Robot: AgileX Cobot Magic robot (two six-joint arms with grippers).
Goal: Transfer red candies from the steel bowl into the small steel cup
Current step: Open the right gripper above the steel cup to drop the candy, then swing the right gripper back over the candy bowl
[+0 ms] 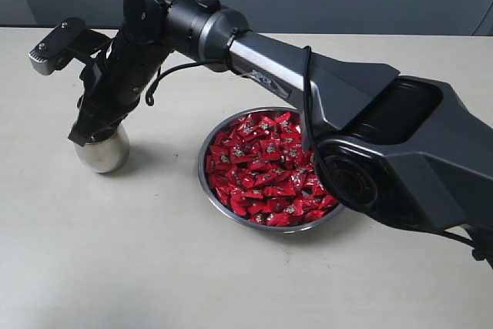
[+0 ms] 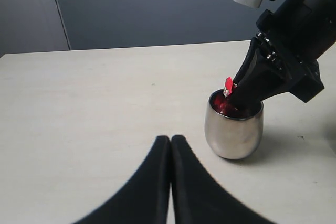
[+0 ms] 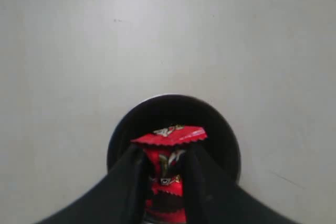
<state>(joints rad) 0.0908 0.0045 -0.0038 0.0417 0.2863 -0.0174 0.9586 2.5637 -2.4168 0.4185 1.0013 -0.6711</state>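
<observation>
Our right tool (image 3: 165, 153) is pinching a shiny red candy (image 3: 168, 135) inside the steel cup (image 2: 233, 135) rim, open tabletop (image 3: 157, 35) around; left tool (image 2: 170, 140) closed, empty

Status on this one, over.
Right gripper shut on one red candy, at small steel cup mouth. Left gripper shut, empty. Steel bowl heaped with red candies. Nothing blocking.

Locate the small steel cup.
In the exterior view the small steel cup stands left of the steel bowl, apart from it, under the right gripper, which holds a red candy at its mouth.
</observation>
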